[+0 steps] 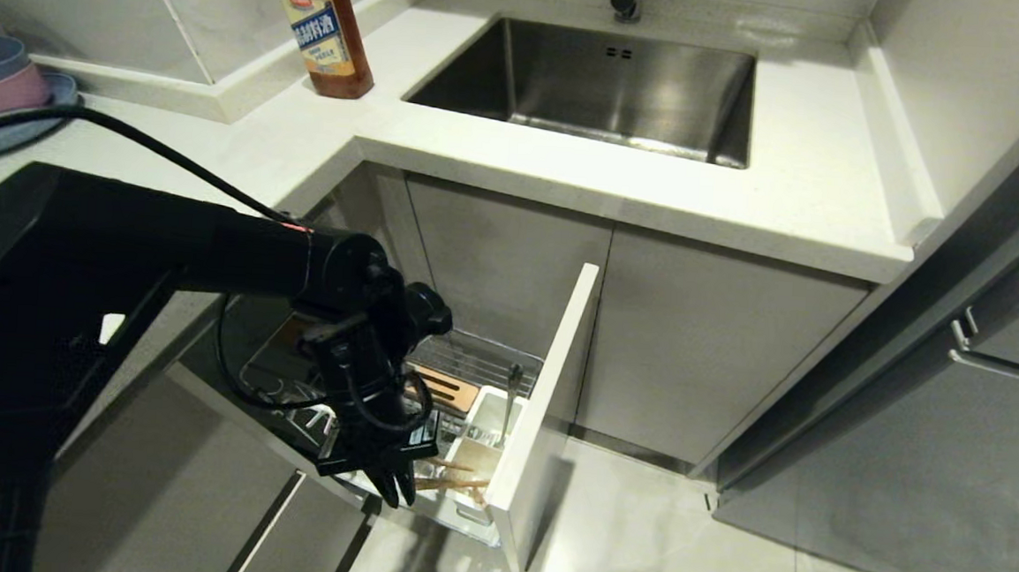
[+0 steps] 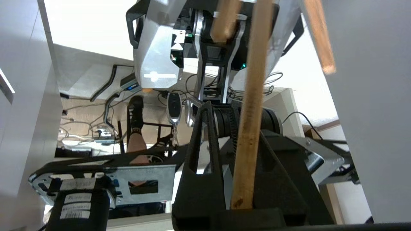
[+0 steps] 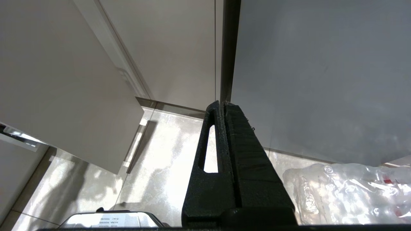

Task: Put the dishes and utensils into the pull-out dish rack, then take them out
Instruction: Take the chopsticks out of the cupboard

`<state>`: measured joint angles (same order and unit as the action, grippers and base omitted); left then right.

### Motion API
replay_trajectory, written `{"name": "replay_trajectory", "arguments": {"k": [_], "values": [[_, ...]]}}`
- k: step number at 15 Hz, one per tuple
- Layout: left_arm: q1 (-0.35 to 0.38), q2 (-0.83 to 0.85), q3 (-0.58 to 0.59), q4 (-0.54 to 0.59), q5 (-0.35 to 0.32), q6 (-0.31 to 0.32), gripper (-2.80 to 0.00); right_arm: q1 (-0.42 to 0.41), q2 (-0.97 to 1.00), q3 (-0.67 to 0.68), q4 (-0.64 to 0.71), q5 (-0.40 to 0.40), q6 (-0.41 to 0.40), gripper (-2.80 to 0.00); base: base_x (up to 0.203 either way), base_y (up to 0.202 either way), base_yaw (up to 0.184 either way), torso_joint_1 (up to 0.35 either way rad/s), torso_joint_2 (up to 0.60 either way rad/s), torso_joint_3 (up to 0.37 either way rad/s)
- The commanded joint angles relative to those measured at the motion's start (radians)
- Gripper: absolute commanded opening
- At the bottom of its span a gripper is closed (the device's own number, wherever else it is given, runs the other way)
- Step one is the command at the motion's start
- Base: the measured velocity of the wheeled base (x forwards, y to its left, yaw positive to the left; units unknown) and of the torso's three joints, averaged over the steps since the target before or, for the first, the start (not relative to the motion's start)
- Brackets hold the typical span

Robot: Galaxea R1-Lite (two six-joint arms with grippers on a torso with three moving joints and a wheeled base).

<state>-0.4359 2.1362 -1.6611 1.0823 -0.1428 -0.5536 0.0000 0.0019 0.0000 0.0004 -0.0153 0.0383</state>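
At the left of the head view the left gripper (image 1: 396,482) hangs over the front corner of the pull-out dish rack (image 1: 487,355), pointing down, its jaws pinching one of the chopsticks (image 2: 249,128); the left wrist view shows that stick clamped between the black fingers (image 2: 202,154) and slanting away from them. The hold looks to sit near one end, so the long free length may swing or pivot and knock against the wire or the cup rim as the arm travels. Just right of the gripper, light-wood sticks (image 1: 453,482) lie tilted near the white utensil cup (image 1: 487,431); a second one could be dragged along or tipped out onto the floor. Further right, the metal spoon (image 1: 512,392) stands in the cup, close enough to be nudged. The narrow door front (image 1: 547,394) stands beside that cup, and a wide swing could strike it. The right gripper (image 3: 224,160), parked low over the floor tiles, has its jaws pressed together on nothing.
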Motion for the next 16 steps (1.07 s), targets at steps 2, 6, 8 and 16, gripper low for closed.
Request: {"name": "replay_trajectory", "arguments": {"k": [2,6,8,16], "values": [[-0.006,-0.038,0.0,0.009,-0.002,-0.005,-2.8,0.0,0.0,0.002,0.0,0.0,0.0,-2.8,0.0,0.0,0.0,0.0,0.0,0.0],[-0.017,-0.064,-0.019,0.057,-0.01,-0.006,-2.8,0.0,0.0,0.002,0.0,0.0,0.0,-2.8,0.0,0.0,0.0,0.0,0.0,0.0],[-0.023,-0.086,-0.022,0.068,-0.027,-0.006,-2.8,0.0,0.0,0.002,0.0,0.0,0.0,-2.8,0.0,0.0,0.0,0.0,0.0,0.0],[-0.044,-0.133,-0.04,0.082,-0.112,-0.043,-2.8,0.0,0.0,0.002,0.0,0.0,0.0,-2.8,0.0,0.0,0.0,0.0,0.0,0.0]]}}
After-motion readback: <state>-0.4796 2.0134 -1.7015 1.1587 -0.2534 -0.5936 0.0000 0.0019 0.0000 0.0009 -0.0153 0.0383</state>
